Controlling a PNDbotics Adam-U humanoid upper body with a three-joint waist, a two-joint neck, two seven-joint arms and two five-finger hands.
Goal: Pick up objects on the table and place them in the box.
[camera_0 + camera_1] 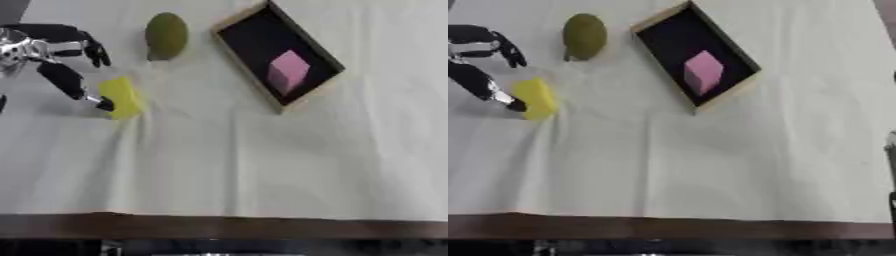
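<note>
The place looks like a lab or test bench rather than a home. A plain pale cloth [262,165] covers a dark-edged table [219,227], and simple test props lie spread out: a yellow block [121,97], a green fruit [166,36] and a shallow black-lined box [249,37].

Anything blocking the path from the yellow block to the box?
Nothing visible. The left robot hand is at the yellow block; bare cloth lies between it and the box. The green fruit sits farther back, off that line. A pink cube is already inside.
</note>
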